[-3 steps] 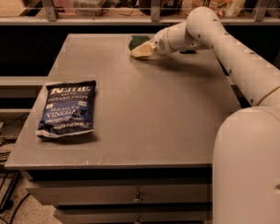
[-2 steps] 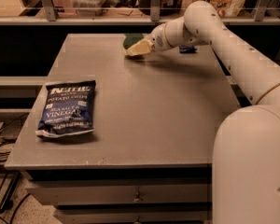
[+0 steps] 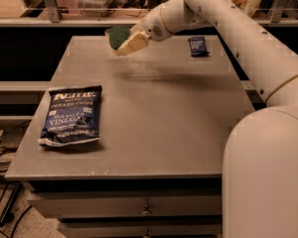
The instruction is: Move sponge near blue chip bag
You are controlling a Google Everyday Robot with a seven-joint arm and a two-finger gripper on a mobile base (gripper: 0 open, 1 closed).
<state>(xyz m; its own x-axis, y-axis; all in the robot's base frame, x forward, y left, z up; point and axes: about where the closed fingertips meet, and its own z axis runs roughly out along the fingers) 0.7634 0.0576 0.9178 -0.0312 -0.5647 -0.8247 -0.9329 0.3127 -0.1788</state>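
Note:
My gripper [image 3: 131,39] is at the far middle of the grey table [image 3: 159,108], shut on the sponge [image 3: 121,37]. The sponge shows its dark green top and pale yellow foam and hangs tilted above the tabletop, with its shadow on the surface below. The blue chip bag [image 3: 71,115] lies flat near the table's front left edge, well apart from the sponge. My white arm reaches in from the upper right.
A small dark blue packet [image 3: 197,45] lies at the far right of the table. Drawers sit under the table's front edge. A railing and shelves run behind the table. Cables lie on the floor at the left.
My gripper has lifted the sponge off the table and carried it to the left. The small dark blue packet, hidden behind the arm before, now shows.

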